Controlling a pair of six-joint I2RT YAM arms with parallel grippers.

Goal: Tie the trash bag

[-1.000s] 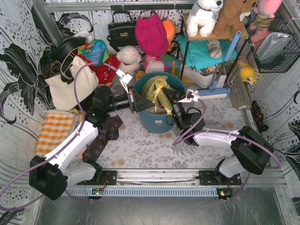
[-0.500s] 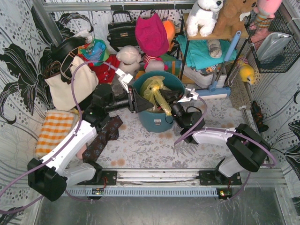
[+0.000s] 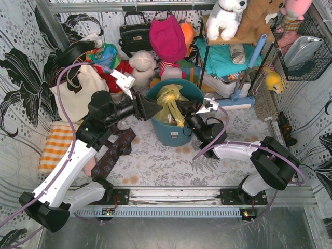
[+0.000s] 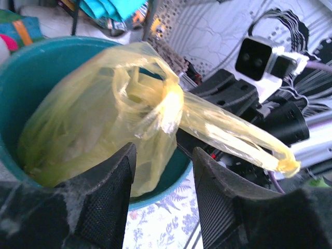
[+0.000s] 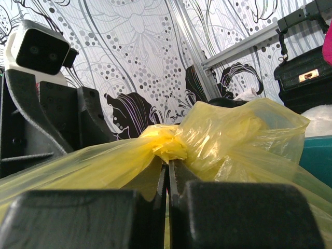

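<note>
Trash bag [image 3: 171,101] sits inside the teal bucket [image 3: 174,132], which stands on the worktop [image 3: 166,161] at mid-scene. Its yellow film is gathered into a knot [image 4: 155,104] above the rim.

Change noted: one second ago the left hand [image 3: 151,110] was closed against the bag at the bucket's left edge. It has since let go and drawn back to the left, and its jaws now stand parted at a moderate width with nothing between them. The left wrist view confirms this: both fingers [image 4: 104,192] are clear of the film, with the bag just beyond their tips. The right hand [image 3: 182,110] has shifted slightly left. It is closed tight at the bucket's right edge, and yellow film shows in the slit between its fingers [image 5: 93,218], so it appears to pinch a strand of the bag.

Assessment: the release suggests the left side's pull on the knot is finished. The knot [image 5: 166,142] looks bunched and compact, so the tie is judged near complete, though its tightness cannot be confirmed from these views.

Position: the bag lies directly ahead of the open left hand, near but apart. A loose tail [image 4: 233,140] runs from the knot toward the right hand, and the knot sits just above that hand's fingertips.
</note>
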